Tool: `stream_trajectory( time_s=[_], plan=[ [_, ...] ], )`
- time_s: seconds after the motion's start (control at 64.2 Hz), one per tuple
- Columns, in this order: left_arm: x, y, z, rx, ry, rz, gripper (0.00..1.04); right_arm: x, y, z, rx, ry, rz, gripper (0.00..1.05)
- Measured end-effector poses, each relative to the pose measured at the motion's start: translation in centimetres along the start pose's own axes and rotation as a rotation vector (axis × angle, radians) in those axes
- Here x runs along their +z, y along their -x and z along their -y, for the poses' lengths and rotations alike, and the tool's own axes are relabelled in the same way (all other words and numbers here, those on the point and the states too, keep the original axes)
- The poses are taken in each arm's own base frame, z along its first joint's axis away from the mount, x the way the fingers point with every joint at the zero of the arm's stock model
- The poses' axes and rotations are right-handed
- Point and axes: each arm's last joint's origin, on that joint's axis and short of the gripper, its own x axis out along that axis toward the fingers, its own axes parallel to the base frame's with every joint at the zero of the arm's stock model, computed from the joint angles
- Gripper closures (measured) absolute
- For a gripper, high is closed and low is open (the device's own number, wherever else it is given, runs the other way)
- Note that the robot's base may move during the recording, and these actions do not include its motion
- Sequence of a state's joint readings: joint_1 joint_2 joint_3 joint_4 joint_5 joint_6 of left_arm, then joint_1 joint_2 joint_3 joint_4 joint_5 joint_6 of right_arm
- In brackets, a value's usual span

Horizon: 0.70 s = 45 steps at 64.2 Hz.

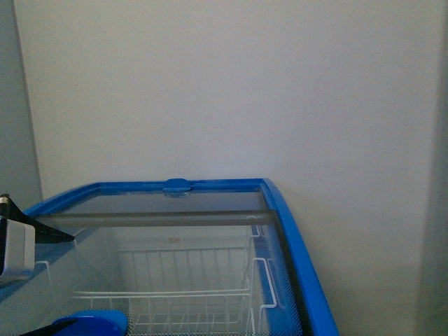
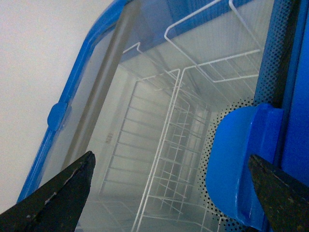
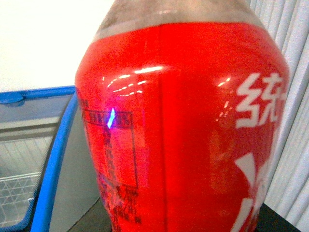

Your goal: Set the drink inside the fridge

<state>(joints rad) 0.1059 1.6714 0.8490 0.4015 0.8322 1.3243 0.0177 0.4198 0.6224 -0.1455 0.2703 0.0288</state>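
The fridge [image 1: 297, 245] is a white chest cooler with a blue top rim, seen from above. Its glass sliding lid [image 1: 175, 201] reaches down to the near edge of the view, and the white wire basket [image 1: 196, 287] shows through the glass. My left gripper [image 2: 171, 193] is open over the fridge, with the lid's blue handle [image 2: 236, 164] between its black fingers [image 2: 63, 195], nearer one of them. My right gripper is shut on the drink [image 3: 183, 130], whose red wrap fills the right wrist view and hides the fingers. The fridge's blue rim [image 3: 53, 145] lies to one side of the drink there.
A plain white wall [image 1: 224, 91] stands right behind the fridge. A grey wall edge [image 1: 14, 140] is at the far left. A pale ribbed panel [image 3: 294, 96] shows behind the drink in the right wrist view.
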Motion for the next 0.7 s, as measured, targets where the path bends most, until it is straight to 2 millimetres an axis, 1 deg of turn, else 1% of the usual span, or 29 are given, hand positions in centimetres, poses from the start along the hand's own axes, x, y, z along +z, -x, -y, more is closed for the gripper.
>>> stream_trajectory(
  time_s=[0.125, 0.265, 0.39, 0.577, 0.67, 0.701],
  plan=[
    [-0.6, -0.8, -0.4, -0.040, -0.003, -0.016, 0.08, 0.0, 0.0, 0.0, 0.000, 0.000, 0.000, 0.68],
    [-1.1, -2.0, -0.3, -0.071, -0.004, -0.021, 0.08, 0.0, 0.0, 0.0, 0.000, 0.000, 0.000, 0.68],
    [-1.2, -3.4, -0.9, -0.035, -0.046, -0.016, 0.08, 0.0, 0.0, 0.0, 0.000, 0.000, 0.000, 0.68],
    [-1.5, -6.7, -4.1, 0.144, -0.160, -0.085, 0.08, 0.0, 0.0, 0.0, 0.000, 0.000, 0.000, 0.68],
    [-1.4, -7.7, -5.3, 0.237, -0.174, -0.101, 0.08, 0.0, 0.0, 0.0, -0.003, 0.000, 0.000, 0.68],
    [-1.2, -8.1, -6.0, 0.289, -0.168, -0.110, 0.08, 0.0, 0.0, 0.0, -0.003, 0.000, 0.000, 0.68]
  ],
)
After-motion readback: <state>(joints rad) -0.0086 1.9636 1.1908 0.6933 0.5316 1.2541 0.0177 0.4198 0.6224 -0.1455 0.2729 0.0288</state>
